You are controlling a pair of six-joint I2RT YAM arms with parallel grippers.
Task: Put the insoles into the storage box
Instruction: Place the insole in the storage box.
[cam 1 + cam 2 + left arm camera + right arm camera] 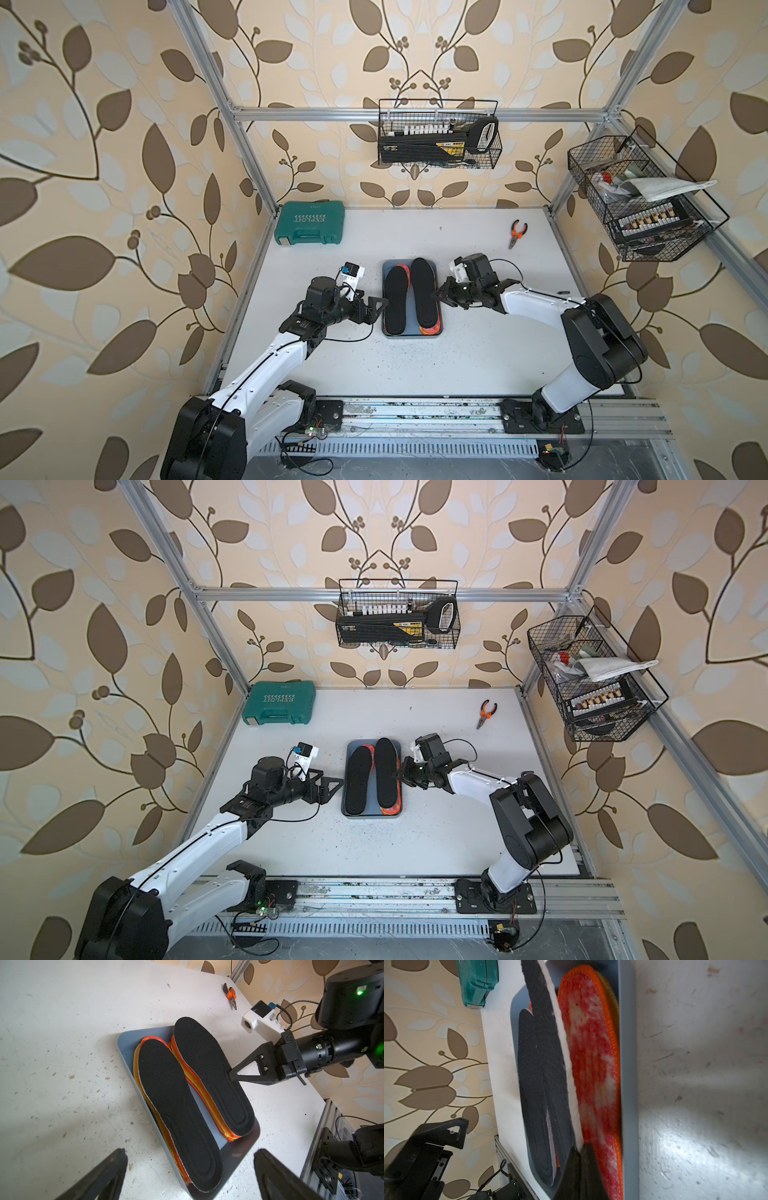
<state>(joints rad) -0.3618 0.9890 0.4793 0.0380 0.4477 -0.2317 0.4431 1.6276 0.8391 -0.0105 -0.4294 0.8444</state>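
Well, the flat foot-shaped insoles [390, 811] were stacked in two piles inside the shallow blue-grey plastic storage box [411, 335], in the middle of the white table [478, 353]. A black one topped each pile. The left black insole [395, 299] lay flat. The right black insole [424, 291] poked its toe out over the far rim of the box. Orange edges and yellow layers peeked out from under both. A red-white spotty insole [591, 1064] with orange edging lay just below the right black insole.

The right gripper [230, 1075] was pressed together on the side edge of the right black insole, pinching it. That edge stood a bit higher than the spotty one below. The left gripper [376, 309] was spread wide just beside the box's left side, holding nothing.

A green plastic tool case [311, 223] and orange-handled pliers [517, 233] lay well apart from the box, at the back of the table.
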